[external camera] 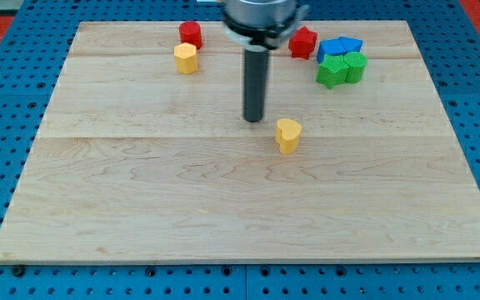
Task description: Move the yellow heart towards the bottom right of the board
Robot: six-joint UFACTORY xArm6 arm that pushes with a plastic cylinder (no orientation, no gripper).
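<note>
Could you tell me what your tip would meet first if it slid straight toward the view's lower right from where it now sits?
Probably the yellow heart, just lower right of my tip; beyond it, only the board.

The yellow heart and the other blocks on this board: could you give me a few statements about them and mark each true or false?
1. My tip stands just to the view's left of the yellow heart. True.
2. My tip presses on the yellow hexagon-like block. False: that block lies apart from it, near the view's top, beside a red block.
3. The green blocks and blue blocks huddle together at the view's top right. True.
4. The yellow heart already sits at the bottom right corner of the wooden board. False: it lies near the middle.
</note>
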